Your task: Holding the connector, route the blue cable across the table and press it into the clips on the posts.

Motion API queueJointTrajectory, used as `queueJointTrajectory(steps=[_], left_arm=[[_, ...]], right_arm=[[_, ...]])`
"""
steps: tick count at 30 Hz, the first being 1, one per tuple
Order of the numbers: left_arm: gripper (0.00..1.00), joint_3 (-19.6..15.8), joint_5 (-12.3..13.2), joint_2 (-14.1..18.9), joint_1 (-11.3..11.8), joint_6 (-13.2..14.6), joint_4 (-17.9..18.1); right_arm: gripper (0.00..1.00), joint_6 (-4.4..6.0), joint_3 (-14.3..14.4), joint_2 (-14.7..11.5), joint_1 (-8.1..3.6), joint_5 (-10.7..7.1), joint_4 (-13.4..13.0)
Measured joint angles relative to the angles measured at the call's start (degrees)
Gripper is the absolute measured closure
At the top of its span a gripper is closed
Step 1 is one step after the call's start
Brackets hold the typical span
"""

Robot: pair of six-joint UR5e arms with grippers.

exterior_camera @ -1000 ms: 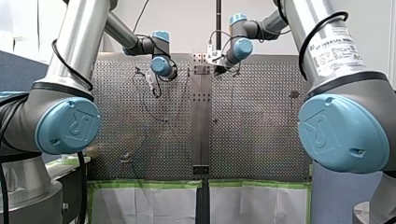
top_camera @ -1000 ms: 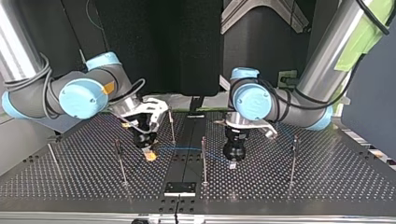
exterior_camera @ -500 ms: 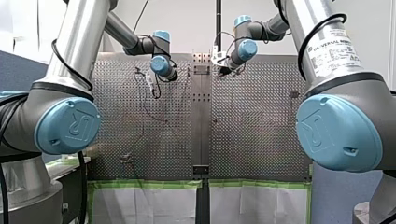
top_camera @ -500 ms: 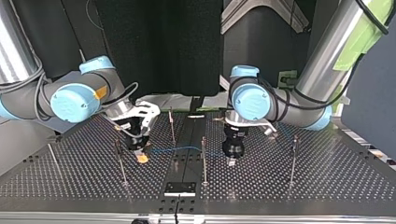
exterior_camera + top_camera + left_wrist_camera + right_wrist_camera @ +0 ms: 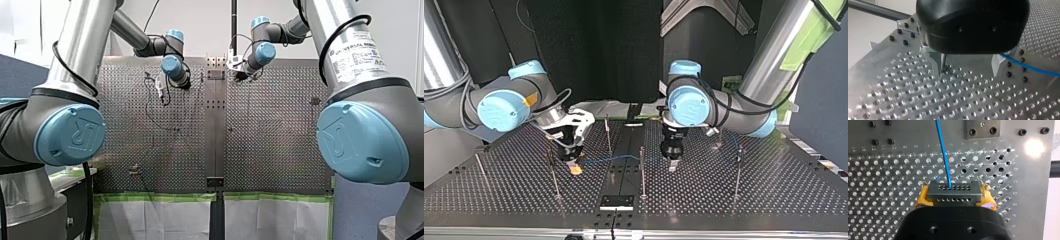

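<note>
My right gripper (image 5: 953, 196) has yellow pads (image 5: 921, 198) and is shut on a grey connector (image 5: 953, 191). The blue cable (image 5: 943, 152) leaves the connector and runs ahead over the perforated table. In the top view this gripper (image 5: 574, 167) hangs low at the left, and the cable (image 5: 614, 159) stretches rightwards past a thin post (image 5: 642, 172). My left gripper (image 5: 672, 164) is just right of that post, close above the table. In the left wrist view it (image 5: 966, 72) stands open with nothing between its metal fingers (image 5: 935, 62). The cable (image 5: 1028, 68) passes outside one finger.
More thin posts stand on the table: one beside my right gripper (image 5: 554, 175), one further back (image 5: 608, 132), one at the right (image 5: 737, 172), one at the far left (image 5: 480, 167). A small black plate (image 5: 616, 202) lies at the near edge.
My left gripper has opened and risen a little off the cable. My right gripper has carried the connector towards the top view's left, drawing the cable straighter.
</note>
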Motion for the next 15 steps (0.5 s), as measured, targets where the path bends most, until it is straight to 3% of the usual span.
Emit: queueJointTrajectory(steps=[15], left_arm=[[0.0, -5.17, -0.04, 7.53, -3.24, -0.54, -0.86]], right_arm=[[1.0, 0.0, 0.0, -0.04, -0.22, 0.0, 0.08]])
